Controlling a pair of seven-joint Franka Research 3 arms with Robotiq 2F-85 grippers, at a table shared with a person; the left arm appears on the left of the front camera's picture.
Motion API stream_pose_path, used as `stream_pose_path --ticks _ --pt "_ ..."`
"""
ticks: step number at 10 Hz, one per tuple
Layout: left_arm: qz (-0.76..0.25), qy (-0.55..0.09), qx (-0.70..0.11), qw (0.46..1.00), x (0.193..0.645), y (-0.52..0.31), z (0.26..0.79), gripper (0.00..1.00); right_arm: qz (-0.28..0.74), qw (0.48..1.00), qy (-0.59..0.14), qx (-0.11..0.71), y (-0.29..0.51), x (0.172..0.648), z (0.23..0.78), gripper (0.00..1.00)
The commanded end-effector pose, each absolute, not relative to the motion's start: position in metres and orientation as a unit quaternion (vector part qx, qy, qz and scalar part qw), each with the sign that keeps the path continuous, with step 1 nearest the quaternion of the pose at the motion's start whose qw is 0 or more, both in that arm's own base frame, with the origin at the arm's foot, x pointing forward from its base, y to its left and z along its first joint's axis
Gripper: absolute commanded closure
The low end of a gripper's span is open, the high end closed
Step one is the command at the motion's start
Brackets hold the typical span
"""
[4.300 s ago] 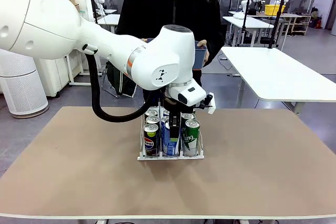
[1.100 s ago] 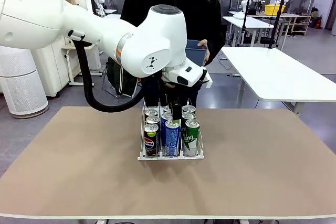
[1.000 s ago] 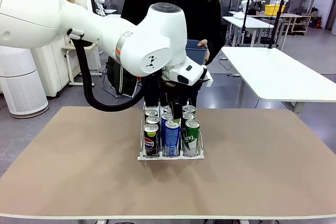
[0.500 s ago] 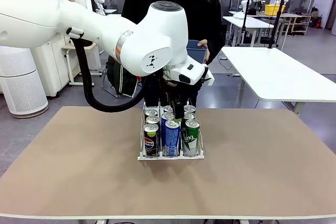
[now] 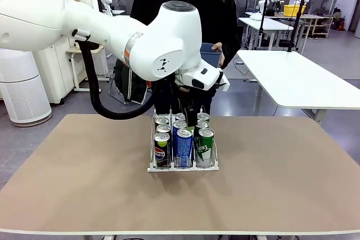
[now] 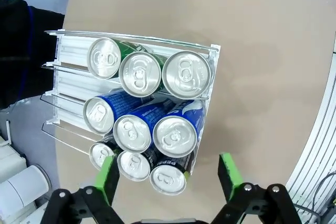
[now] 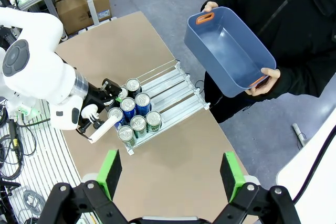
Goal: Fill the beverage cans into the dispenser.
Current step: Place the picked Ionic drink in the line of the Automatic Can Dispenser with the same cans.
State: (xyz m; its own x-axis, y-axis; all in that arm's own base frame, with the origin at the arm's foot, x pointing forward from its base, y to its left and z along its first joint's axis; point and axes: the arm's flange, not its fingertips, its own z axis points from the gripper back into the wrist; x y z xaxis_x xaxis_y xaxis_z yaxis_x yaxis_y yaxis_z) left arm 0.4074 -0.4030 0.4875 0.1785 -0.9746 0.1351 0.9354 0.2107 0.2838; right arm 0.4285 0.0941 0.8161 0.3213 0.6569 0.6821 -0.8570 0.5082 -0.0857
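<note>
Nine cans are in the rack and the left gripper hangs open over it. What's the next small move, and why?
Probably lift the left gripper clear of the dispenser: it holds nothing, three beverage cans stand in every lane, and the person's blue tub looks empty.

The brown table (image 5: 84, 178) carries a white wire rack (image 5: 183, 166) near the middle of its far edge, three rows of cans (image 5: 184, 147) standing in it.

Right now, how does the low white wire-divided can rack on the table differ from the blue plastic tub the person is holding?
The low white wire-divided can rack sits on the brown table; the blue plastic tub is held up in the person's hands. The rack carries nine cans in three lanes; the tub looks empty. The rack is open wirework; the tub has solid walls. Both are rectangular.
</note>
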Motion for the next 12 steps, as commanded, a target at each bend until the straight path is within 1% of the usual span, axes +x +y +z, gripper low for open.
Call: stream_pose_path --ticks 1,3,6,7,8,10,11,12 --pt "-0.64 -0.15 0.06 0.751 0.393 -0.374 0.53 0.0 0.47 0.8 -0.34 0.152 0.094 0.428 0.816 0.0" --pt "-0.636 -0.17 0.024 0.753 0.383 -0.347 0.572 0.0 0.47 0.8 -0.34 0.152 0.094 0.428 0.816 0.0" --pt "-0.622 -0.193 -0.007 0.759 0.367 -0.28 0.64 0.0 0.47 0.8 -0.34 0.152 0.094 0.428 0.816 0.0" --pt "-0.638 -0.191 -0.006 0.746 0.37 -0.249 0.661 0.0 0.47 0.8 -0.34 0.152 0.094 0.428 0.816 0.0" --pt "-0.657 -0.195 -0.023 0.728 0.377 -0.219 0.678 0.0 0.47 0.8 -0.34 0.152 0.094 0.428 0.816 0.0" --pt "-0.609 -0.264 -0.024 0.748 0.374 -0.179 0.721 0.0 0.47 0.8 -0.34 0.152 0.094 0.428 0.816 0.0" --pt "-0.587 -0.303 -0.041 0.749 0.375 -0.163 0.742 0.0 0.47 0.8 -0.34 0.152 0.094 0.428 0.816 0.0" --pt "-0.572 -0.325 -0.049 0.751 0.373 -0.153 0.761 0.0 0.47 0.8 -0.34 0.152 0.094 0.428 0.816 0.0"
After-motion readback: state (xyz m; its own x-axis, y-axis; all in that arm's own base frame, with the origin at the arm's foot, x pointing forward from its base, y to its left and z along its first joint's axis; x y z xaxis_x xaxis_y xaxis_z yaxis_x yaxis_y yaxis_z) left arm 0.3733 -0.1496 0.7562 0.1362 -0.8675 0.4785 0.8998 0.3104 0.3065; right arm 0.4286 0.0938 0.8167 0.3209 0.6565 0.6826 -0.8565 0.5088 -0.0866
